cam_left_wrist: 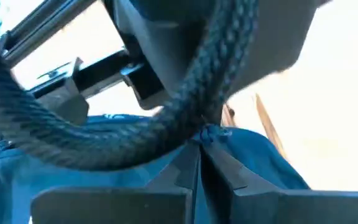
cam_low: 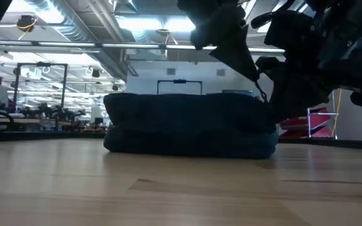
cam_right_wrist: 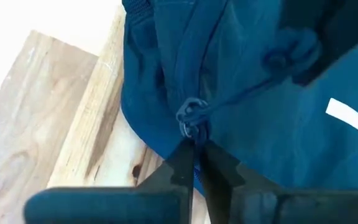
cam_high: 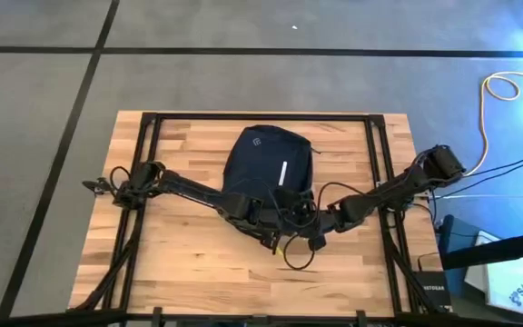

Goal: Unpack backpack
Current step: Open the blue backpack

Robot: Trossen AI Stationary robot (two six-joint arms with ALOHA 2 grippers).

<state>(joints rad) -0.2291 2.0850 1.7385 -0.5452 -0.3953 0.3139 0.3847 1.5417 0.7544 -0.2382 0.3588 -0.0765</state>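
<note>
Both end effectors sit at the backpack's (cam_high: 269, 163) near edge — right end effector (cam_right_wrist: 194, 163) pinched on the zipper pull (cam_right_wrist: 191, 118), left end effector (cam_left_wrist: 199, 167) closed on fabric. A slipping pull would probably stall the opening — or drag the backpack across the worktop (cam_high: 189, 263).

Looks like a robotics lab or industrial workshop hall. A butcher-block wooden bench (cam_high: 198, 263) with a black metal frame (cam_high: 143, 163) is set on a grey concrete floor (cam_high: 44, 100) marked off with dark tape lines (cam_high: 89, 68). Exposed ducts (cam_low: 55, 16) and strip lighting (cam_low: 149, 24) are seen overhead in the low view, with racks of equipment (cam_low: 39, 94) lined up behind. Cables (cam_high: 493, 100) are left trailing past the bench's right edge.
</note>
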